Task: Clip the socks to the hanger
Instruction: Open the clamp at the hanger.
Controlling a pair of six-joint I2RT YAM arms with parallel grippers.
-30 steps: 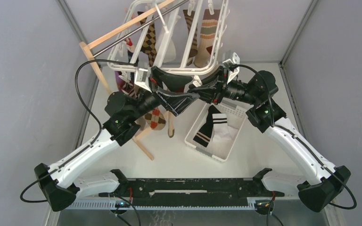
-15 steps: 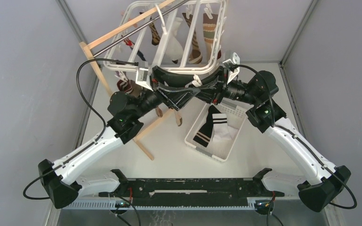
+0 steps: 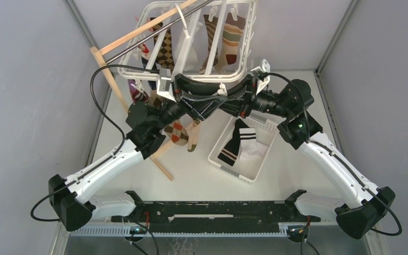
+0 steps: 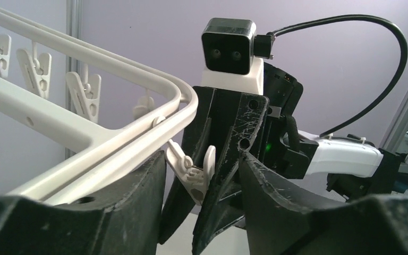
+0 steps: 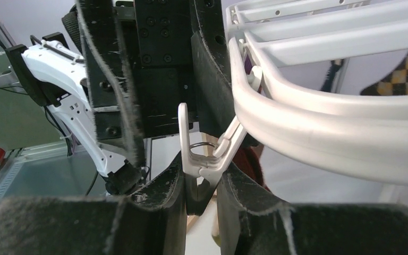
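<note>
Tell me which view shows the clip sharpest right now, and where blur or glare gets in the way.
Right wrist: clip crisp, close fingers soft, hanger rim bright but not washed out. Left wrist: same clip in focus, that arm's near fingers dark and blurred. Top external: even light, no glare, but the clip is tiny there.

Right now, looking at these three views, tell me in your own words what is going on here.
Both arms reach up to the near rim of the white hanger, which has several socks clipped on. The right gripper is shut on a small clip hanging from that rim. The left gripper is open, its fingers either side of a clip, with no sock between them. A black-and-white sock lies in the basket below.
</note>
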